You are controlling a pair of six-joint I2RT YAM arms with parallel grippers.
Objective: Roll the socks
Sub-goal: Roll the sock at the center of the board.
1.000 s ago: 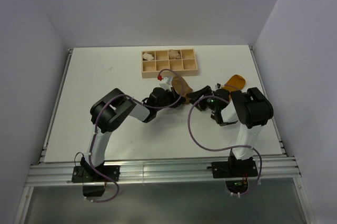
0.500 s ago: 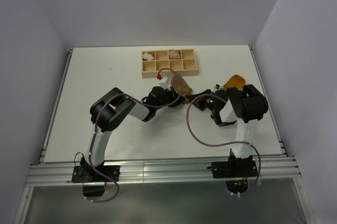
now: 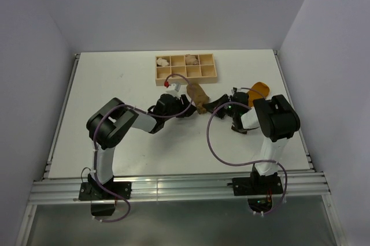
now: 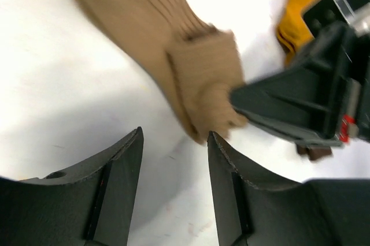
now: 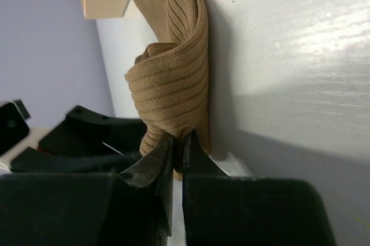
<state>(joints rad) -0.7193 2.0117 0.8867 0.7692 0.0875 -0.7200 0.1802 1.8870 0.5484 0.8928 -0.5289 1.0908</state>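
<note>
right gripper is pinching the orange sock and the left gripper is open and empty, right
No: the right gripper is shut on the tan sock, not the orange sock, as the right wrist view shows. The left gripper is open and empty.

Three socks: one tan ribbed sock (image 3: 198, 94), one mustard-orange sock (image 3: 258, 90), one dark brown sock. One wooden tray (image 3: 185, 66), eight compartments in two rows of four. Two pale fabric bundles (image 3: 163, 60) (image 3: 191, 59) in the far row, possibly a third, too small to tell. Two arms: left arm (image 3: 110, 127), right arm (image 3: 276, 120). Two purple cables (image 3: 217, 149), one per arm. One white table (image 3: 115, 84).
</note>
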